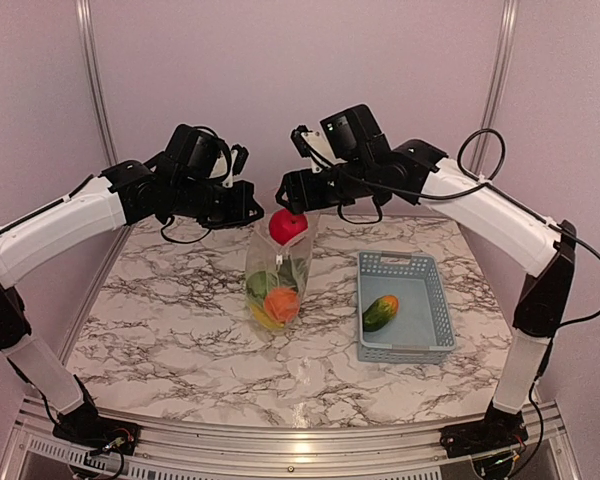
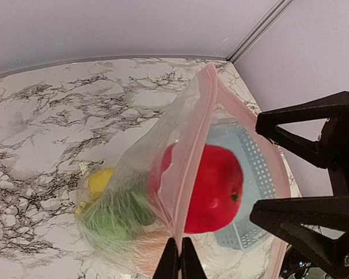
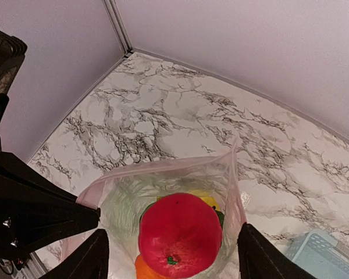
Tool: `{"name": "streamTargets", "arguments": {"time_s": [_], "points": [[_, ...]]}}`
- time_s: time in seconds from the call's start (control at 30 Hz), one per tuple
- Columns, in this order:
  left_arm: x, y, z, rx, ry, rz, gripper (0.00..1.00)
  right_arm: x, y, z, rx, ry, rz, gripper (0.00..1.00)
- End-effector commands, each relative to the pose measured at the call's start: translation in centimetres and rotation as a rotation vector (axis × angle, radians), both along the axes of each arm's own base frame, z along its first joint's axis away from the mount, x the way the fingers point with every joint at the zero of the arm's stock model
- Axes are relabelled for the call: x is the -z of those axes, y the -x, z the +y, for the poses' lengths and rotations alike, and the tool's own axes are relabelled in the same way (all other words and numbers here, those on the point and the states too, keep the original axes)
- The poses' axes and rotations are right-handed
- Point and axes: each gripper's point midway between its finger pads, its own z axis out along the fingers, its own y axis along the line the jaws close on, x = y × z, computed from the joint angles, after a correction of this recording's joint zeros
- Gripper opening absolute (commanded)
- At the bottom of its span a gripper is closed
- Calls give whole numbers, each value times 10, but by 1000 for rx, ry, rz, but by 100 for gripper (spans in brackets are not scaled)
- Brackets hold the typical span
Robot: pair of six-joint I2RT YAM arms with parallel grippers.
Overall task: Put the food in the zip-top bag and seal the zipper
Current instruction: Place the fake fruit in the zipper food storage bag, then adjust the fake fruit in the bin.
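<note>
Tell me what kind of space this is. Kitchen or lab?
Likely a lab robot cell, not a kitchen: a marble-pattern tabletop boxed in by plain walls and aluminium rails, with toy food as props, such as a red apple in a zip-top bag.

I count one zip-top bag (image 1: 280,265), in the middle of the top view. Inside it I make out five pieces of food: one red apple (image 1: 287,226) uppermost, one orange (image 1: 281,303), two green pieces (image 1: 260,284) and one yellow piece (image 1: 266,321) lowest. The crinkled plastic may hide more. Right of centre I count one basket (image 1: 443,300), and in it one green-orange mango (image 1: 380,312). Six pieces of food in all.
</note>
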Motion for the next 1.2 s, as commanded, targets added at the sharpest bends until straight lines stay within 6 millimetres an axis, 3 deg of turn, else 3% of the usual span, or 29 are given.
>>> {"name": "streamTargets", "arguments": {"time_s": [0.0,0.3,0.57,0.9,1.17], "points": [[-4,0,-7,17,29,7,0,-34,7,1,-10,-62,-32,73],[-2,0,-9,21,41,15,0,-73,22,-8,-20,-162,-53,75],[-3,2,-9,25,45,15,0,-85,28,-52,58,-120,-99,74],[-4,3,-10,28,58,22,0,-46,29,-125,219,-131,3,73],[-4,4,-10,30,63,28,0,19,47,-186,434,-151,144,74]]}}
